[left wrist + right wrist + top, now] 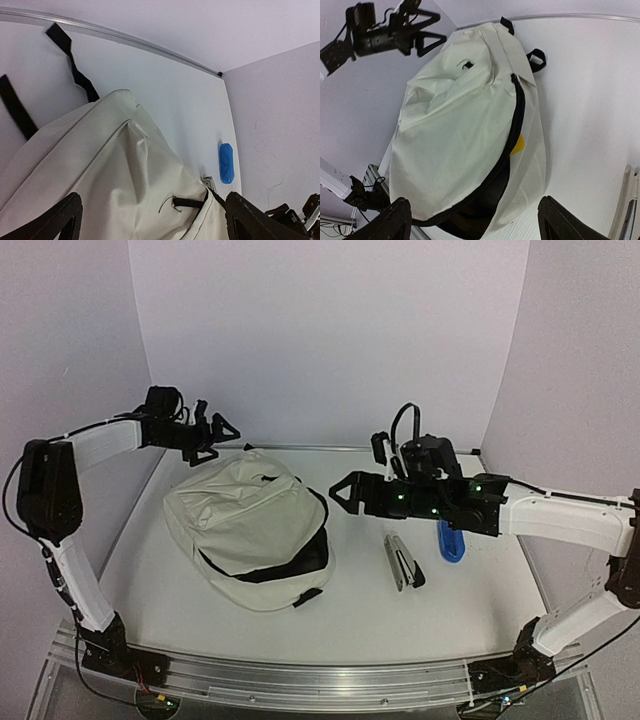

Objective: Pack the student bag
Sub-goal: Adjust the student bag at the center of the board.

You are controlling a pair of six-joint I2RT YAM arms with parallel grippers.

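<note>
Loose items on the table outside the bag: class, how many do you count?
2. A stapler lies just right of the student bag; a blue oblong object lies further right. Others may be hidden inside the bag.

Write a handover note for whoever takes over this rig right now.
Left gripper: open, empty, above the far end of the cream fabric backpack.
Right gripper: open, empty, just right of the backpack.
Backpack lies on the table, zipper part open; something yellow shows inside.
Probably left to pack: silver-and-black stapler and blue oblong object, both on the table right of it.
</note>
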